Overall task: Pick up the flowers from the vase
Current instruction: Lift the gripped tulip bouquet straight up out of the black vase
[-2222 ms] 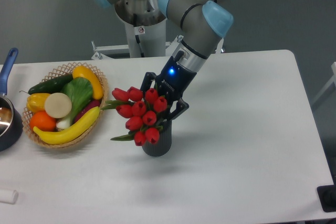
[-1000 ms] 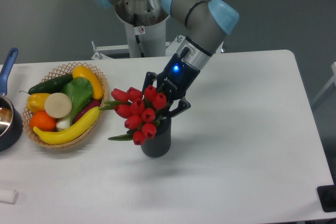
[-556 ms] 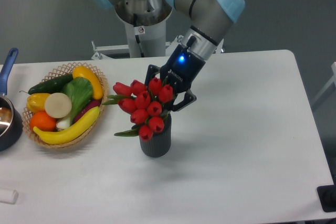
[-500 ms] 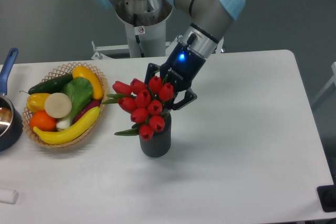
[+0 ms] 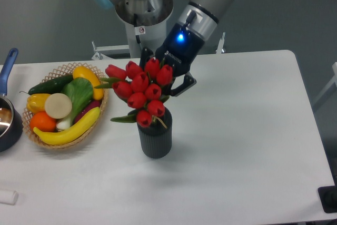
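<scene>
Camera view: gripper (image 5: 164,80) is clamped on the flowers (image 5: 139,90), whose red buds sit just above the vase (image 5: 155,139). Left of the vase stands a wicker basket (image 5: 62,69) of produce.

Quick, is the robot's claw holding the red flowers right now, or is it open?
Gripper: closed on the flowers, holding the bunch just above the vase.
</scene>
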Controlling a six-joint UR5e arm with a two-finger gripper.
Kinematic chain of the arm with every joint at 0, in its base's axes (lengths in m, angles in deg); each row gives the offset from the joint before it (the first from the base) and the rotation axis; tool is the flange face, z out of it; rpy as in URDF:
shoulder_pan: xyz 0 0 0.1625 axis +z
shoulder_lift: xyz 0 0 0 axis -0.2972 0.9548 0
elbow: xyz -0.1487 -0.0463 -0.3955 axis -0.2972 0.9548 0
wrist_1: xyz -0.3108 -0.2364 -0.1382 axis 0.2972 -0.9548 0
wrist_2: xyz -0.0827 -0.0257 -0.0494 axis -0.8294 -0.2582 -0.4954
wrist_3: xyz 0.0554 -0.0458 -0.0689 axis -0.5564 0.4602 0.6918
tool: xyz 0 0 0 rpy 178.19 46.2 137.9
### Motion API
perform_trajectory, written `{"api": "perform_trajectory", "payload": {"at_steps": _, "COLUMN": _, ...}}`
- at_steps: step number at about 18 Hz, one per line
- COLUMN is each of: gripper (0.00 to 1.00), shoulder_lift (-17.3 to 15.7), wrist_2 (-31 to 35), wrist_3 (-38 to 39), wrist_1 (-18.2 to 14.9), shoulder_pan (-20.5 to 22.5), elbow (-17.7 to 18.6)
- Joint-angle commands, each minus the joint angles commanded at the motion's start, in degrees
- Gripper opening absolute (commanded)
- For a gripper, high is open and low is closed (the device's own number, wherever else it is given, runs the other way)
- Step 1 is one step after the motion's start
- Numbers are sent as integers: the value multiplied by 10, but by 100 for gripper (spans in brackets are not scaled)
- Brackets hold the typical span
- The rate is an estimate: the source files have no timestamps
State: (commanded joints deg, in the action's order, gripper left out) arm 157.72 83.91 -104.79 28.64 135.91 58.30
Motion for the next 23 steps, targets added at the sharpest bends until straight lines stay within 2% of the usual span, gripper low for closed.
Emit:
{"api": "perform_trajectory", "payload": {"at_steps": 12, "gripper": 45, "shoulder_lift": -42, "wrist_2": -33, "wrist_3": 44, "wrist_1": 1, "shoulder_pan": 40, "elbow": -10}}
{"api": "perform_trajectory", "payload": {"at_steps": 15, "gripper": 45, "shoulder_lift": -42, "wrist_2": -46, "wrist_3": 57, "wrist_1": 2, "shoulder_pan": 52, "elbow": -17}}
{"api": "perform_trajectory", "payload": {"at_steps": 18, "gripper": 45, "shoulder_lift": -39, "wrist_2": -79, "wrist_3": 64, "wrist_1": 2, "shoulder_pan": 78, "elbow": -16}}
{"api": "perform_trajectory", "payload": {"at_steps": 23, "gripper": 45, "shoulder_lift": -26, "wrist_2": -95, "wrist_3": 62, "wrist_1": 3, "shoulder_pan": 118, "elbow": -18}}
